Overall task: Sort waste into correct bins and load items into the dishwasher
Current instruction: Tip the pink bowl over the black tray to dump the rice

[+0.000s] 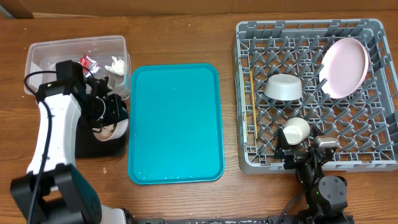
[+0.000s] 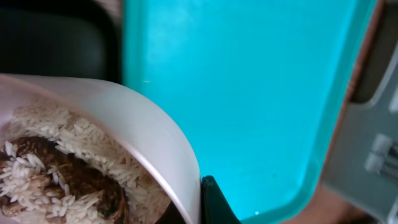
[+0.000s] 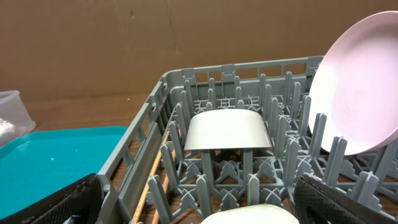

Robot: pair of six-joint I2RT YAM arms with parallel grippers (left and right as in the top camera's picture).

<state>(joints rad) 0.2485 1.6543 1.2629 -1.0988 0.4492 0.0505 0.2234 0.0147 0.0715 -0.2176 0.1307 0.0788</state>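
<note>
My left gripper (image 1: 107, 115) is shut on the rim of the small pinkish-white bowl (image 1: 117, 129), which sits over the black tray (image 1: 93, 147). In the left wrist view one finger (image 2: 214, 202) presses the bowl's outer wall (image 2: 143, 124), and rice with brown scraps (image 2: 56, 171) lies inside. The clear tub (image 1: 43, 53) holds a red wrapper (image 1: 89, 61) and a white napkin (image 1: 117, 64). The grey rack (image 1: 249, 124) carries the pink plate (image 1: 344, 66), grey bowl (image 1: 284, 87), white cup (image 1: 296, 129) and chopsticks (image 1: 254, 118). My right gripper (image 1: 305, 148) stands open at the rack's near edge, with its fingers on either side of the cup.
The teal tray (image 1: 175, 124) lies bare between the bins and the rack. From the right wrist I see the upturned grey bowl (image 3: 227, 130), the leaning plate (image 3: 360, 93) and the chopsticks (image 3: 149, 180) along the rack's left wall.
</note>
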